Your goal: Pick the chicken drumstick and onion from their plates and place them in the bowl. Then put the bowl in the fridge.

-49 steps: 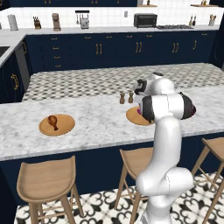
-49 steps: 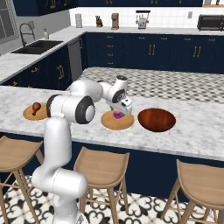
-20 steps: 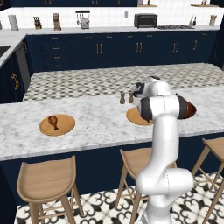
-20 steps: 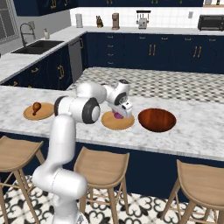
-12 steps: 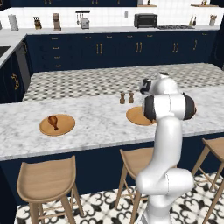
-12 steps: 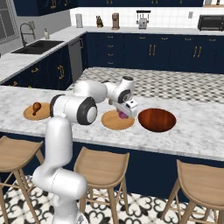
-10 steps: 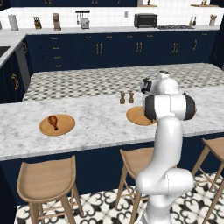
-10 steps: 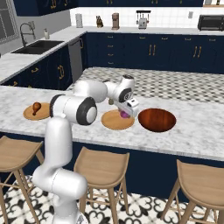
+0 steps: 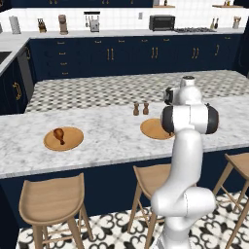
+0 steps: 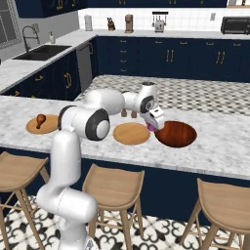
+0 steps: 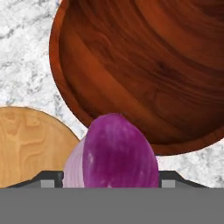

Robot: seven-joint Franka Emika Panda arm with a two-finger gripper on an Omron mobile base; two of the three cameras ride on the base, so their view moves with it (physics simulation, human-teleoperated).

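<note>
Drumstick (image 10: 41, 118) sits on the far-left plate (image 10: 32, 127) on the marble counter (image 10: 229, 146), the middle plate (image 10: 131, 133) lies bare, and just right of it the gripper (image 10: 152, 126) clamps the purple onion (image 10: 151, 127) over the near rim of the bowl (image 10: 177, 134).

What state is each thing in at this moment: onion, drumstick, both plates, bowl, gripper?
onion: held in the gripper, off its plate, by the bowl's rim.
chicken drumstick: lying on its plate.
drumstick's plate: occupied.
near plate: bare.
bowl: empty, on the counter.
gripper: shut on the onion.
</note>
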